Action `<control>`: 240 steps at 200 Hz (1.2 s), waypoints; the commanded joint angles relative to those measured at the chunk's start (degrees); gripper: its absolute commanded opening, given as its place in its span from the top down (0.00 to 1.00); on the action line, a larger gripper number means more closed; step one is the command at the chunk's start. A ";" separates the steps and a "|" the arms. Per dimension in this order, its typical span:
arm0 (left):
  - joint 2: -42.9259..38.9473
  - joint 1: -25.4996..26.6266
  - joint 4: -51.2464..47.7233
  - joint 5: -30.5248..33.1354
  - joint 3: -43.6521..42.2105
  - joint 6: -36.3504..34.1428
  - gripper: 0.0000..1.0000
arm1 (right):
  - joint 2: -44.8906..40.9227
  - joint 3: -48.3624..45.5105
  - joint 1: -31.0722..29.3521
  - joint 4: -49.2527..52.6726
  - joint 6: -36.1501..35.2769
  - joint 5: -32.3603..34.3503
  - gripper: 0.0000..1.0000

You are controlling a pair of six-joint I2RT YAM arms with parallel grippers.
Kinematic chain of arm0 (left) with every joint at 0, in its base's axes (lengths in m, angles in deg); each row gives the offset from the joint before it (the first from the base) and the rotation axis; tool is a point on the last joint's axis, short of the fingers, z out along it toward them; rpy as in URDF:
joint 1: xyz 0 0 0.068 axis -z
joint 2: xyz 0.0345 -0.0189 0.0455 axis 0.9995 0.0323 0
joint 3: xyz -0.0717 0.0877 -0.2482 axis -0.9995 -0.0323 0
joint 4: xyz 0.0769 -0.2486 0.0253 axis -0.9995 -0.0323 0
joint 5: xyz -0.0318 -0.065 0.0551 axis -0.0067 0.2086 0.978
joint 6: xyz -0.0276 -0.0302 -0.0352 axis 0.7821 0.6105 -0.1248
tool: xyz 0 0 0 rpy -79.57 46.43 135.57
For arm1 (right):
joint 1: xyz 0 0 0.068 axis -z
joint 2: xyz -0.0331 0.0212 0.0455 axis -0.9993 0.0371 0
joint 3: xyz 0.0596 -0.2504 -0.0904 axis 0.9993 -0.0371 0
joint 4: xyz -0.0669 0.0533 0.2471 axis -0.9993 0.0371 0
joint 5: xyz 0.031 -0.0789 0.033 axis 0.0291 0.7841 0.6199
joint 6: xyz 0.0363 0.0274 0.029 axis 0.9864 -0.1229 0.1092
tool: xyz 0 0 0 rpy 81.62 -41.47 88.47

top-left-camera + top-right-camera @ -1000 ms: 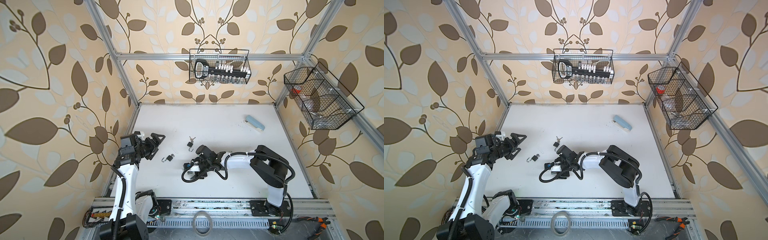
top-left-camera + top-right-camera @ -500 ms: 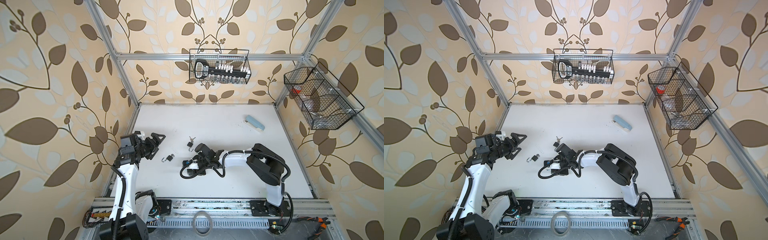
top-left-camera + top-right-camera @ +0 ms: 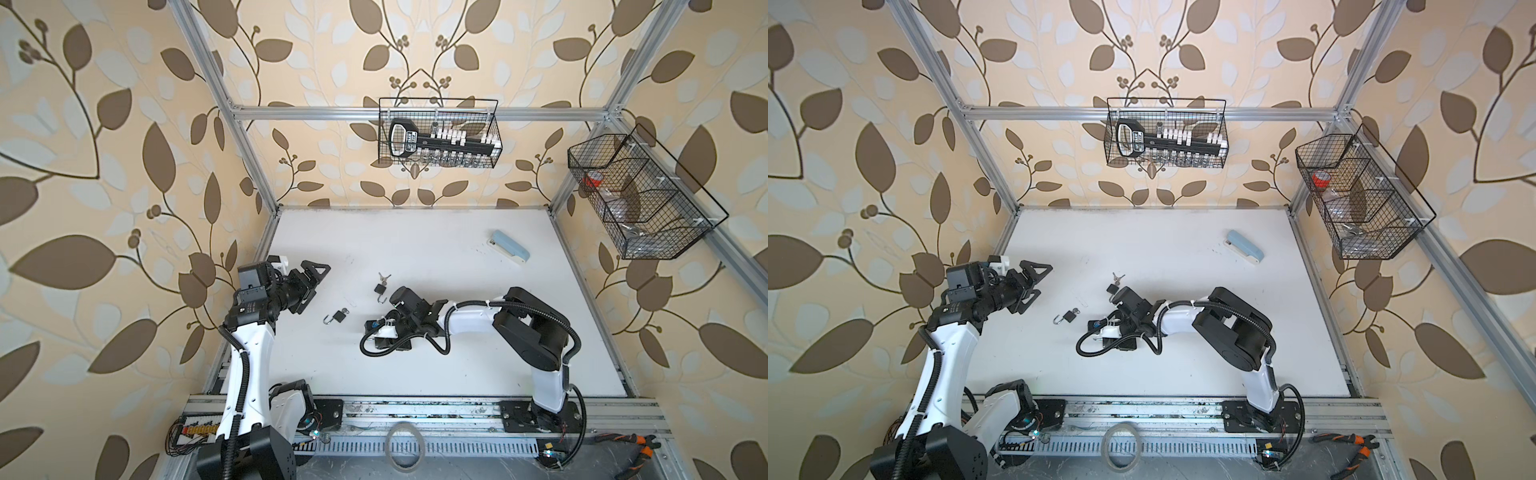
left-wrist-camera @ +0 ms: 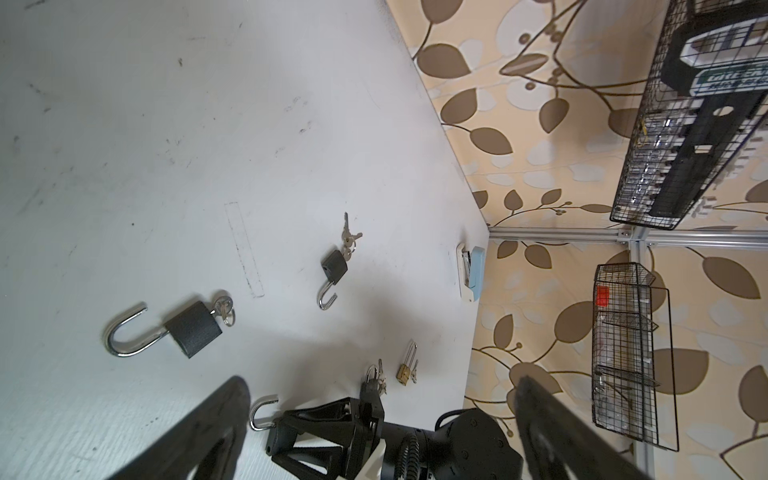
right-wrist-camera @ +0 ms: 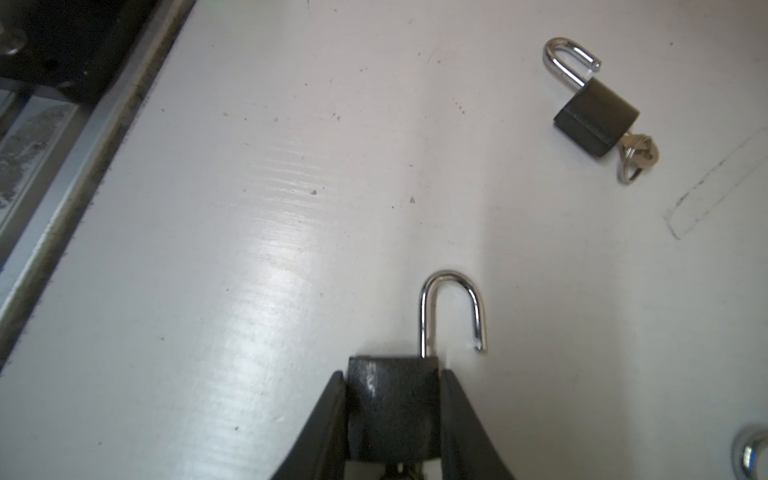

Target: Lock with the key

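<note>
One padlock [image 5: 392,409] clamped in right gripper [image 5: 392,374], clear of table [image 3: 419,245] edge; left gripper [image 3: 316,286] spread.

R gripper [image 5: 392,376] clamps blk padlock [image 5: 392,409], shackle [image 5: 452,275] open.

I see my table [image 3: 415,249] plain white, scuffed with faint grey marks. On it, the padlock [image 5: 392,407] pinched by my right gripper [image 5: 392,376] has a black body and a bright silver shackle; the gripper's fingers [image 5: 328,424] are black too. The second padlock [image 5: 596,118] on the table matches it (silver keys [image 5: 638,158] at its base). A pale blue stapler [image 3: 509,247] lies near the table's far edge. The walls [image 3: 104,166] around the table are cream with brown and white leaves.
</note>
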 commanded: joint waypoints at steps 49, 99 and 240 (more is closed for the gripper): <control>-1.72 9.65 -1.72 9.10 11.88 -14.73 0.01 | -26.10 -6.00 2.62 -4.91 17.04 4.43 1.00; -3.52 17.35 16.86 -8.12 9.58 -23.20 0.01 | -41.14 -5.89 10.31 3.38 22.52 3.32 1.00; 0.60 43.14 11.31 -15.36 18.26 -74.27 0.04 | -49.11 5.15 20.45 19.29 23.01 -31.78 1.00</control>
